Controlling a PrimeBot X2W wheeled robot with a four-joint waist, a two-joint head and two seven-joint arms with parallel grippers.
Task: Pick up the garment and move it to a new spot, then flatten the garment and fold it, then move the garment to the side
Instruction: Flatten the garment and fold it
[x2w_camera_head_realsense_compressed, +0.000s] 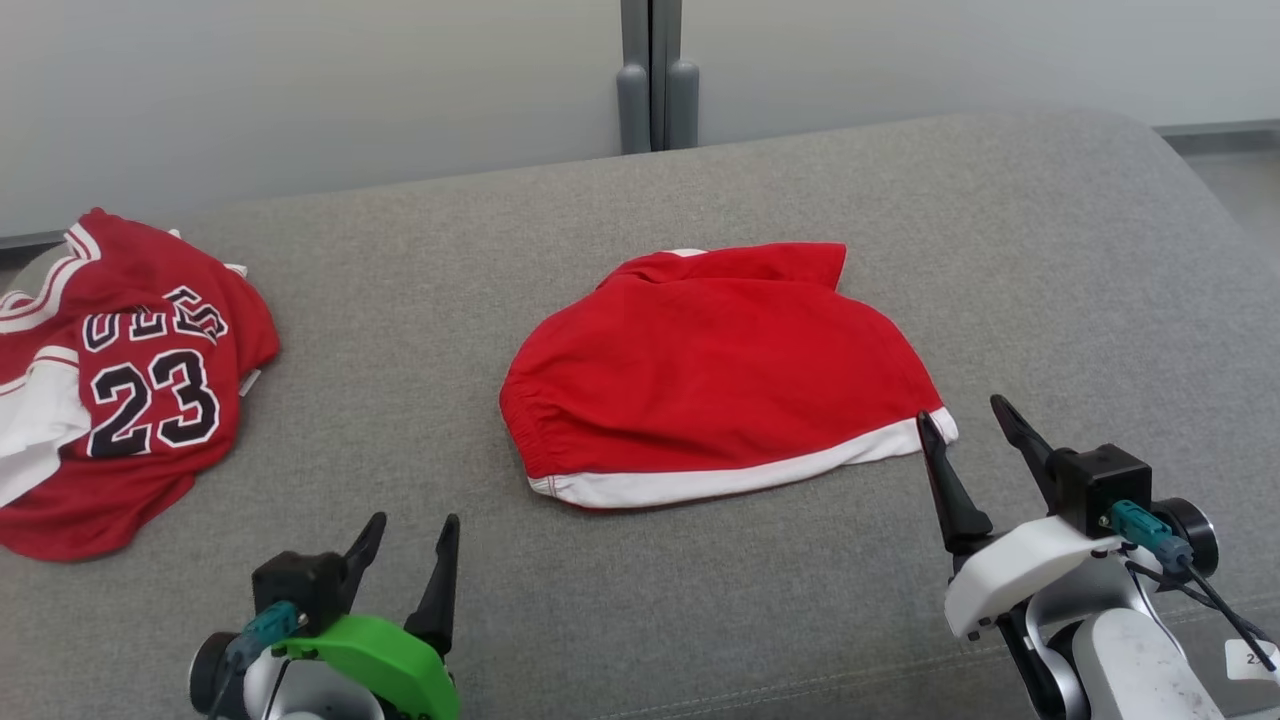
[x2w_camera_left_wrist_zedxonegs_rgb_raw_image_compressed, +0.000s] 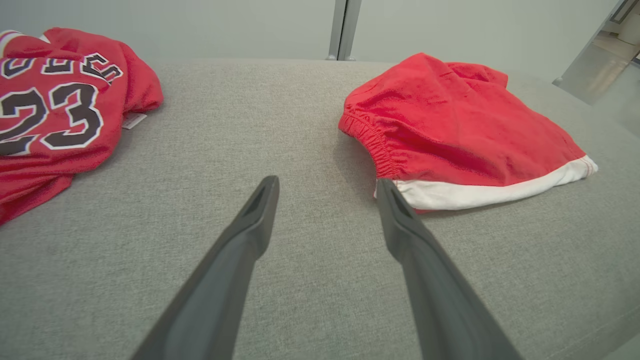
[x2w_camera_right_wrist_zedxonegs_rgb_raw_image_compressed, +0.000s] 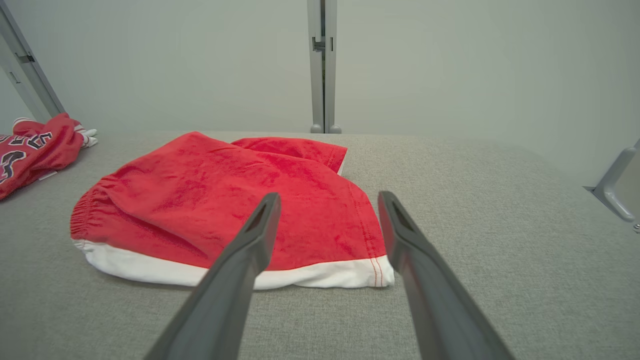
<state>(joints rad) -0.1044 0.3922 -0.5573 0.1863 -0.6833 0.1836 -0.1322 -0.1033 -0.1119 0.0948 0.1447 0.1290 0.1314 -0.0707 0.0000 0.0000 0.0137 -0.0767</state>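
Grey table (x2w_camera_head_realsense_compressed: 700, 600), red shorts (x2w_camera_head_realsense_compressed: 710, 370) lying at its middle, left claw (x2w_camera_head_realsense_compressed: 415, 520) and right claw (x2w_camera_head_realsense_compressed: 962, 410) both wide and empty.
A pinch at the near right corner could catch only the top layer and peel the shorts open. Their long axis runs left to right, waistband pointing left.

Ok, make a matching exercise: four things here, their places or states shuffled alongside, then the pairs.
1. red fabric shorts with a white hem
2. red jersey numbered 23
3. left gripper, green mount
4. right gripper, white mount

A. crumpled at the far left
B. open, at the hem's right corner
C. open, lower left, over grey fabric surface
D. lying mid-surface

Pairs: 1-D, 2-A, 3-C, 4-B
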